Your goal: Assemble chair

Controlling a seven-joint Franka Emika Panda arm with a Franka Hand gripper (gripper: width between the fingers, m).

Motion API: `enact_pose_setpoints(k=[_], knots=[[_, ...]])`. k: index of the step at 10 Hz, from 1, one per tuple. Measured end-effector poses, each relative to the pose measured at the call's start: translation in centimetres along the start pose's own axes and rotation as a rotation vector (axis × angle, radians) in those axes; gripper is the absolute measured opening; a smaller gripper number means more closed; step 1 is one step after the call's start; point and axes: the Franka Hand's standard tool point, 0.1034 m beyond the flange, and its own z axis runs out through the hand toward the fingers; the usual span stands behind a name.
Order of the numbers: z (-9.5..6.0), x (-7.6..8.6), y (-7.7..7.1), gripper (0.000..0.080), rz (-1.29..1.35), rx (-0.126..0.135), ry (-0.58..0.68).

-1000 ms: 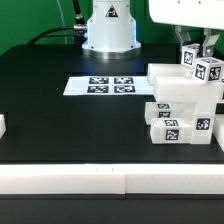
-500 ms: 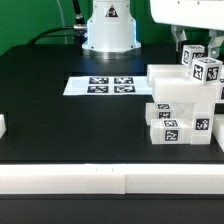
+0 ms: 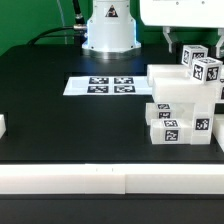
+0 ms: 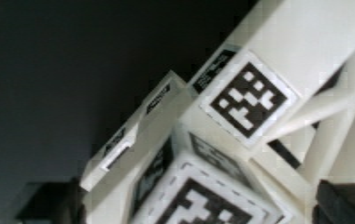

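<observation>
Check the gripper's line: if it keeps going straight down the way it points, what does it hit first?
Most likely the chair: the gripper hangs just above its tagged upper parts, and the wrist view is filled by those parts. Exact depth is unclear.

Your robot's base [image 3: 108, 30] is glossy white, a rounded column that widens into a skirt where it meets the black table. On its front you see a dark triangular mark with a small grey panel around it. A dark cable [image 3: 74, 12] runs down beside the base on the exterior view's left. At the top edge, the arm's wrist housing [image 3: 180, 12] is a white block with dark fittings beneath it.
</observation>
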Motion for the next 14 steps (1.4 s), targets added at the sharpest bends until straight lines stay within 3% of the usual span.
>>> enact_pose_setpoints(k=[2,4,10,12,13,14], knots=[[0.02,0.02,0.03,0.0649,-0.154,-0.007,0.005],[0.16,0.06,0.13,0.0649,-0.381,-0.037,0.019],[0.25,0.13,0.21,0.0624,-0.803,-0.048,0.013],[0.28,0.14,0.24,0.0354,-0.817,-0.048,0.012],[0.28,0.14,0.24,0.0354,-0.817,-0.048,0.012],[0.28,0.14,0.23,0.0285,-0.813,-0.047,0.012]])
